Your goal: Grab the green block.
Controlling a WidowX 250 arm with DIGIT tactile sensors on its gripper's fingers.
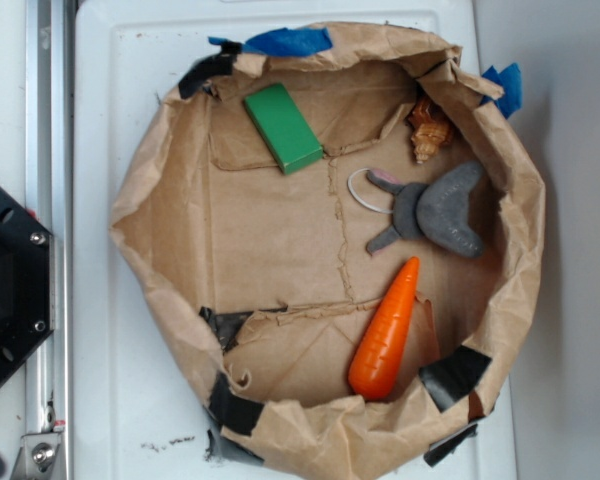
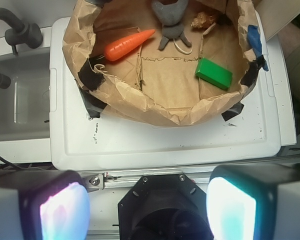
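Note:
The green block (image 1: 283, 127) lies flat on the brown paper at the back left of the paper nest (image 1: 140, 230). In the wrist view the green block (image 2: 213, 73) sits at the right inside the paper wall. My gripper (image 2: 147, 207) hangs far back over the robot base, well short of the nest. Its two fingers (image 2: 64, 210) stand wide apart with nothing between them. In the exterior view the gripper is out of sight.
An orange carrot (image 1: 386, 332) lies at the nest's front right, a grey toy (image 1: 435, 211) and a small shell-like piece (image 1: 429, 128) at the right. Blue tape (image 1: 288, 41) marks the rim. A grey sink (image 2: 17, 95) is left of the white tray (image 2: 165, 145).

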